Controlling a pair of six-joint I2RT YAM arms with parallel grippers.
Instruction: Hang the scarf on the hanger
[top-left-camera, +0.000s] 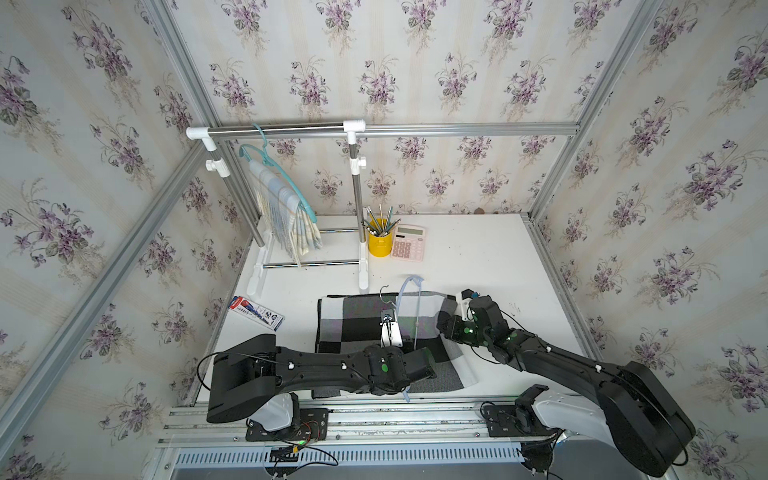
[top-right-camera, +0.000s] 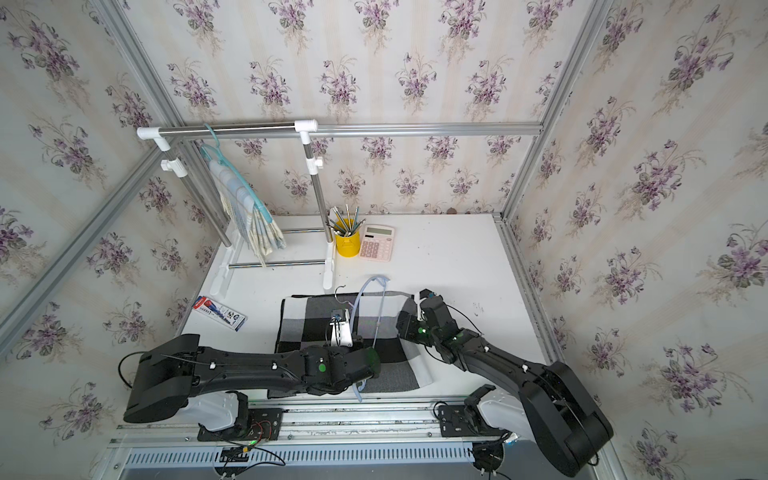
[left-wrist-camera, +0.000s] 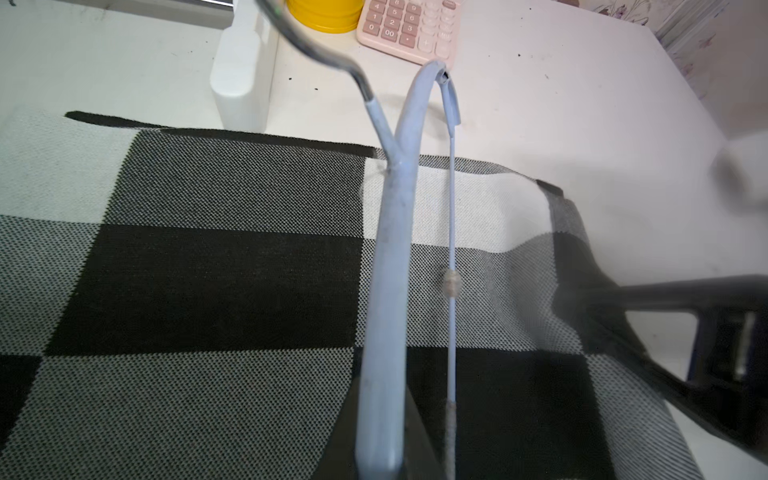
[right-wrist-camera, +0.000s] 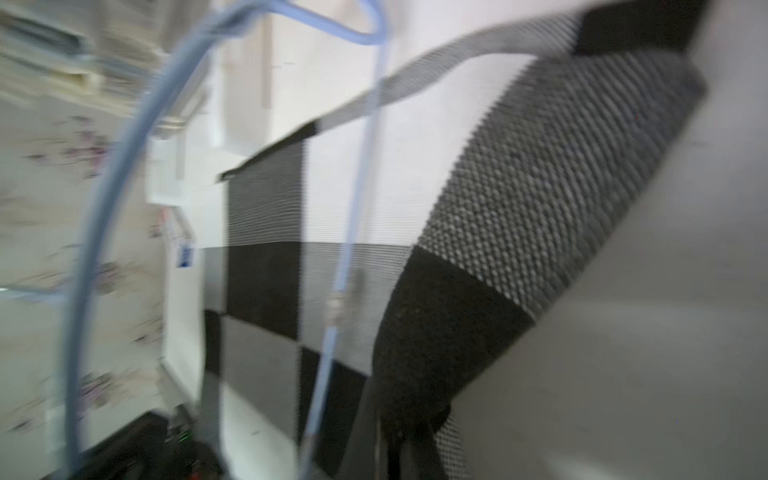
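While the left arm lies low and stretched across the white bench (top-left-camera: 478, 257), its left claw (top-left-camera: 390, 322) is clenched on the pale blue plastic hanger (left-wrist-camera: 388, 270). It stands the hanger up over the black, white and grey checked scarf (top-left-camera: 357, 320), which lies on the bench. The bent right arm's right claw (top-left-camera: 444, 318) pinches the scarf's lifted edge. One yellow cup (top-left-camera: 379, 246) holds pens (top-left-camera: 380, 220). There are two hangers and two scarves. The green hanger (top-left-camera: 286, 176) with a pale scarf (top-left-camera: 282, 212) hangs on the metal rack (top-left-camera: 282, 129).
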